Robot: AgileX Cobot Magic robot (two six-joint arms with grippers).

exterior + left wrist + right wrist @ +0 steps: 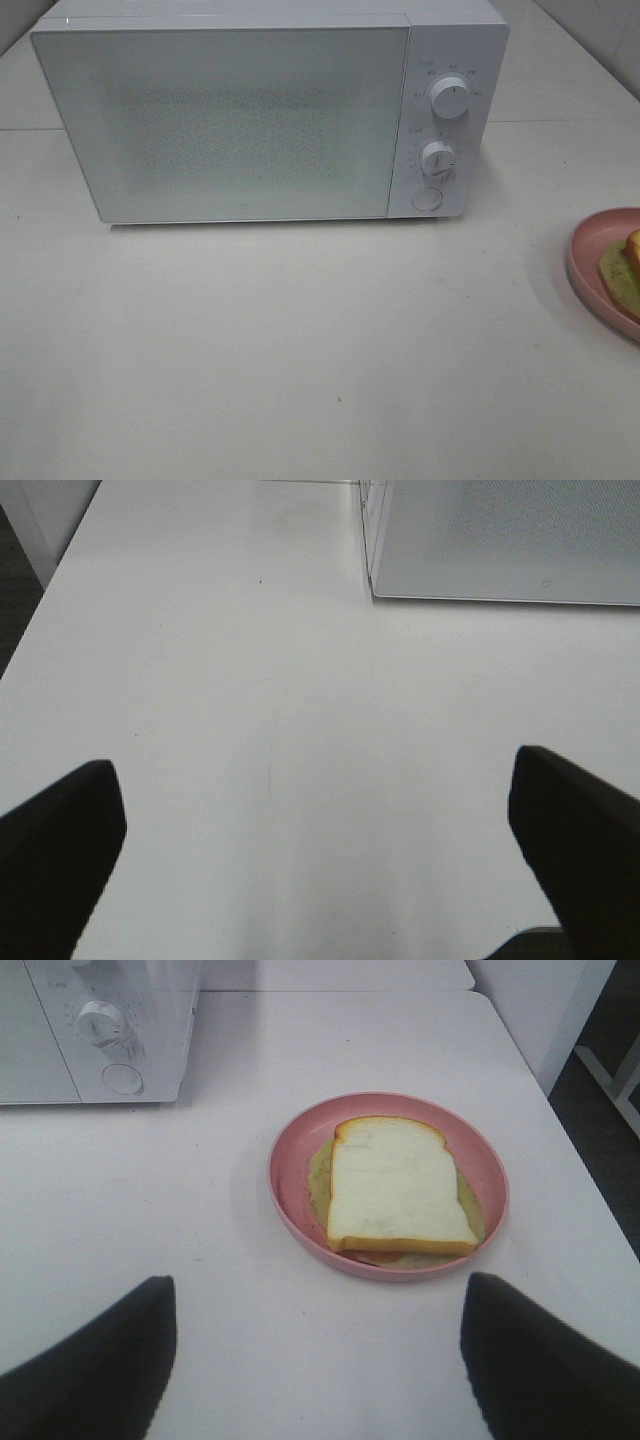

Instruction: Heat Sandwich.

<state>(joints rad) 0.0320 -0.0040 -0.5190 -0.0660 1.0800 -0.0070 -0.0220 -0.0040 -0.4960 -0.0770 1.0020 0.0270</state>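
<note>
On the white table: a closed microwave, a plated sandwich and 2 idle claws.
Table (300, 350): white and plain, carrying the microwave and the plate.
Microwave (230, 120): white, standing at the back of the table, door shut, its frosted front panel facing the high camera.
Controls: 2 round knobs, upper knob (452, 98) above lower knob (438, 158), with a round button (427, 198) beneath them, all on the panel right of the door.
Sandwich (400, 1185): a slice of white bread with a yellow-orange crust on top, light green filling showing around its edges, lying flat inside the pink plate; in the high view only a sliver shows at the right edge.
Pink plate (290, 1165): round, on the table well to the right of the microwave and nearer the front than its control panel.
Left claw (315, 850): spread wide, nothing between its dark fingers (60, 850), over bare table in front of the microwave's left corner.
Right claw (315, 1360): spread wide, holding nothing, its dark fingers (545, 1360) short of the plate and not touching it.
</note>
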